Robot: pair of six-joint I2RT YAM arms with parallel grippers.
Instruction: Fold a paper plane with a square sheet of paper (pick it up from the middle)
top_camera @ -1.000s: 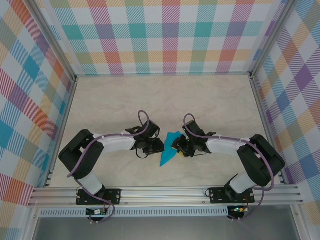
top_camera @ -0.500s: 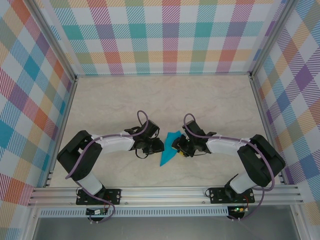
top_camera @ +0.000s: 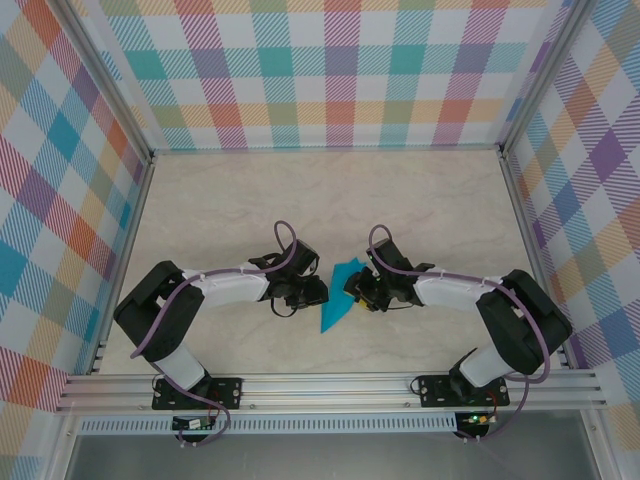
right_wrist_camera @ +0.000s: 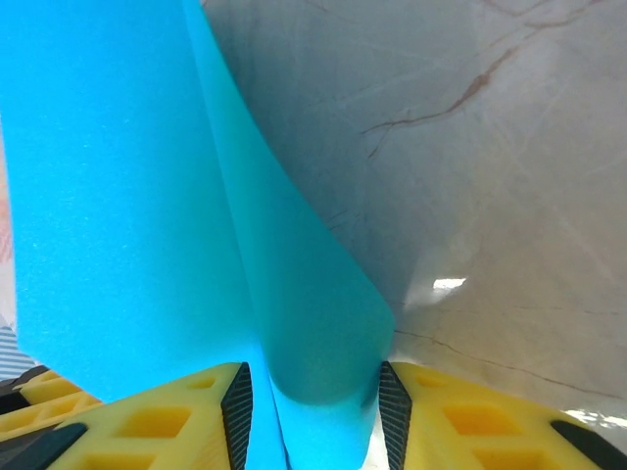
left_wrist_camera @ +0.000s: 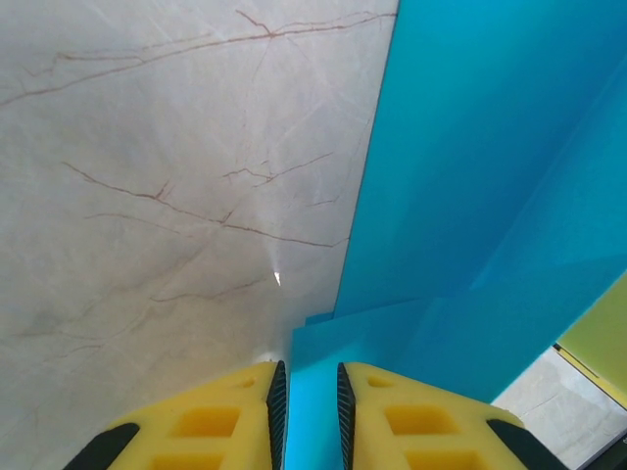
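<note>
Your left pincer (left_wrist_camera: 309,397) is nearly closed, its yellow fingers (left_wrist_camera: 196,431) slightly apart at an edge of the teal sheet of paper (left_wrist_camera: 470,196), which rises ahead and to its right. Bare marble tabletop (left_wrist_camera: 147,196) lies to its left. Your right pincer (right_wrist_camera: 313,392) stands wider, open around a curled fold of that sheet, with tabletop to its right. The sheet spans the gap between both pincers.

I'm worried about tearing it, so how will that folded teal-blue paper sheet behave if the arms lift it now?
Likely floppy: the folded teal-blue paper sheet bows in a soft curve by the right tool. Probably very light, being thin. It may crease or tear if the left tool pinches its edge.
</note>
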